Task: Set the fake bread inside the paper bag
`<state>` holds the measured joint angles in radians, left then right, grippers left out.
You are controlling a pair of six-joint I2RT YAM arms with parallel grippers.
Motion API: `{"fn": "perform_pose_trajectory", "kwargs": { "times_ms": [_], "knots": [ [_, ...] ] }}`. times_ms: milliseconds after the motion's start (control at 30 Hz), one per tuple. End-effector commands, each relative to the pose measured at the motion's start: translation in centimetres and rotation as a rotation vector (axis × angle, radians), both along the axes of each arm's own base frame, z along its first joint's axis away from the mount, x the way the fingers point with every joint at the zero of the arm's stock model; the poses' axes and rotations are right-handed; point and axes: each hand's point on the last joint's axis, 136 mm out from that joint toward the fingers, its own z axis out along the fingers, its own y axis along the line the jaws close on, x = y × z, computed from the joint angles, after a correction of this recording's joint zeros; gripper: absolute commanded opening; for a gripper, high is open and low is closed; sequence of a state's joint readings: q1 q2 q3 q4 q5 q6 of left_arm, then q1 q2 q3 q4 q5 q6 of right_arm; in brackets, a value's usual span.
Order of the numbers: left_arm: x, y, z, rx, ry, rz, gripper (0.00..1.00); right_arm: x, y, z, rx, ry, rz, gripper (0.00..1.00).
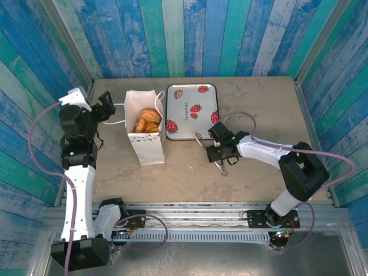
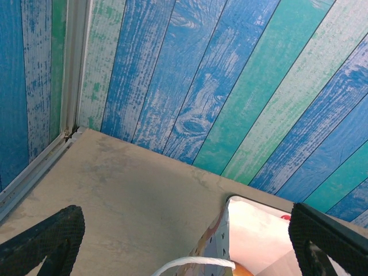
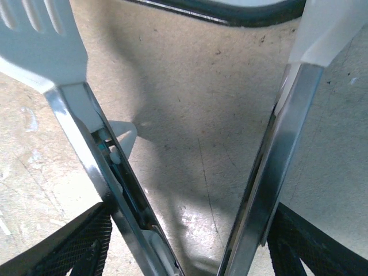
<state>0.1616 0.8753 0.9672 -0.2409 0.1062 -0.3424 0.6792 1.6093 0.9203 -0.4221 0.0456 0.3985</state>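
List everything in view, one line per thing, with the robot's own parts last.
fake bread: several, exact count hidden, golden-brown, inside the open bag
paper bag: one, white, standing upright on the table just left of the tray
tray: one, white with red strawberries, no bread on it, far middle of the table
tongs: one pair, metal arms with white tips, spread open above the table, nothing between them
table: one, beige
walls: blue and green painted planks, around the table
left pincer: one, black, open, beside the bag's left edge by a white cord handle
right pincer: one, black, part open, holding the tongs, near the tray
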Motion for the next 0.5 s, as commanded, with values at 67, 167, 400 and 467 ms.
{"fn": "perform_pose_trajectory", "kwargs": {
  "times_ms": [67, 167, 400, 467],
  "knots": [
    [-0.6, 0.2, 0.2, 0.001, -0.012, 0.022, 0.95, 0.8, -0.1, 3.0, 0.007, -0.059, 0.001, 0.74],
    [-0.6, 0.5, -0.3, 0.004, 0.002, 0.038, 0.94, 1.1, -0.4, 5.1, 0.017, -0.102, -0.007, 0.76],
    [-1.0, 4.8, -1.9, -0.034, 0.032, 0.173, 0.94, 2.3, -2.7, 12.8, 0.076, -0.284, -0.064, 0.82],
    [-1.0, 6.1, -2.4, -0.048, 0.035, 0.194, 0.94, 2.7, -4.2, 14.7, 0.090, -0.338, -0.093, 0.84]
  ]
}}
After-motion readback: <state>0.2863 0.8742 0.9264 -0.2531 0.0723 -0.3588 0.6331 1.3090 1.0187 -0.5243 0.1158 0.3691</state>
